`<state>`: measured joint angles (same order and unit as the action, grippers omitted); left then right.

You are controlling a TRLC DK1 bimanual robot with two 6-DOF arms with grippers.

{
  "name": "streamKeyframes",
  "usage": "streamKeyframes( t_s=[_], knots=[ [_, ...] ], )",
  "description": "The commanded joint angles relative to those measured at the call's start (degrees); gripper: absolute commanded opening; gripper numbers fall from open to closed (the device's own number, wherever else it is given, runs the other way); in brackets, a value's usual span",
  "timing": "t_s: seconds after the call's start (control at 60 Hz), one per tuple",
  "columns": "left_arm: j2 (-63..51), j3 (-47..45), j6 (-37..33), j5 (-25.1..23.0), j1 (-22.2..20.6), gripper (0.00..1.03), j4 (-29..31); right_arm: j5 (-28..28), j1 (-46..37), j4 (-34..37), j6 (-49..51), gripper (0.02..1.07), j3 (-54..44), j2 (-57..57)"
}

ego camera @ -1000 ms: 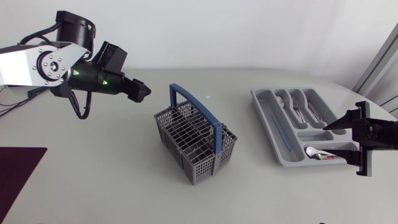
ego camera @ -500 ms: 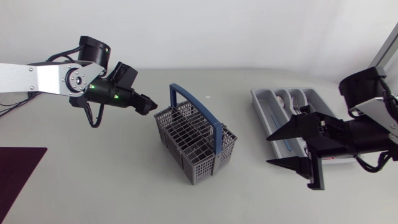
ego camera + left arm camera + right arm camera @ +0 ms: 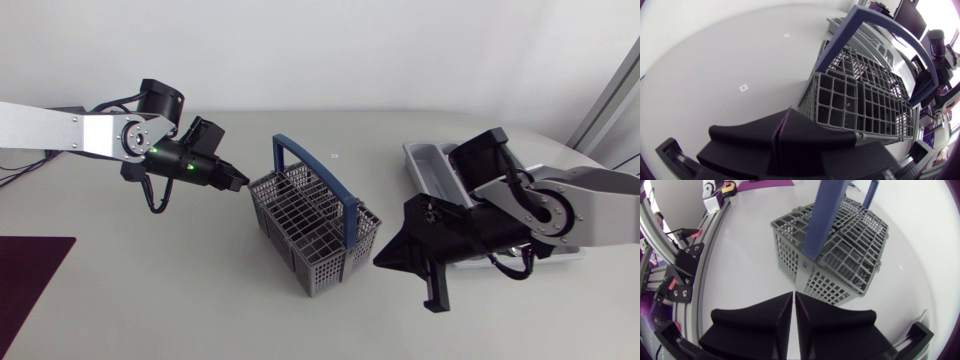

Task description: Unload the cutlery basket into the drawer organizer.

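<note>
The grey wire cutlery basket (image 3: 313, 232) with its blue handle (image 3: 322, 172) stands mid-table; no cutlery shows sticking out of it. My left gripper (image 3: 238, 183) is shut and empty, its tip just off the basket's left corner. In the left wrist view the shut gripper (image 3: 788, 111) points at the basket (image 3: 865, 100) close ahead. My right gripper (image 3: 386, 258) is shut and empty, a little to the right of the basket. The right wrist view shows it (image 3: 793, 296) just short of the basket (image 3: 835, 255). My right arm covers most of the grey drawer organizer (image 3: 424, 160).
A dark purple mat (image 3: 30, 285) lies at the table's front left corner. A small white marker (image 3: 334, 155) sits on the table behind the basket. The table's curved edge runs behind the organizer at the right.
Both grippers have shut. The left one came down and right to the basket's left corner. The right arm swung left from the organizer to the basket's right side.
</note>
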<state>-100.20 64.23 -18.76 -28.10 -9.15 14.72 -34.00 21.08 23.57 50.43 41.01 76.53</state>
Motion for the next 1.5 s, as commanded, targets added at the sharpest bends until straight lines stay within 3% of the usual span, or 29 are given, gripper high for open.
streamKeyframes(
  t_s=[0.0, 0.417, 0.933, 1.233, 1.483],
  knots=[
    [-1.0, 1.0, -2.0, -1.3, -1.3, 0.03, 0.8, 1.0, 0.6, -2.9, -3.3, 0.08, 2.5, 3.4],
    [3.9, -3.3, -5.5, -2.4, -3.3, 0.03, 4.4, 3.0, -2.5, -9.3, -7.6, 0.08, 14.6, 16.7],
    [14.5, -13.5, -8.0, -2.6, -2.9, 0.03, 6.5, 5.8, -2.4, -10.3, -12.6, 0.08, 29.7, 29.6],
    [15.7, -12.6, -8.5, -2.6, -0.3, 0.03, 6.5, 7.5, -5.7, -11.6, -13.4, 0.08, 23.5, 21.6],
    [14.3, -11.1, -8.5, -2.6, -0.4, 0.03, 5.9, 8.3, -2.7, -11.4, -13.3, 0.08, 15.2, 14.5]
  ],
)
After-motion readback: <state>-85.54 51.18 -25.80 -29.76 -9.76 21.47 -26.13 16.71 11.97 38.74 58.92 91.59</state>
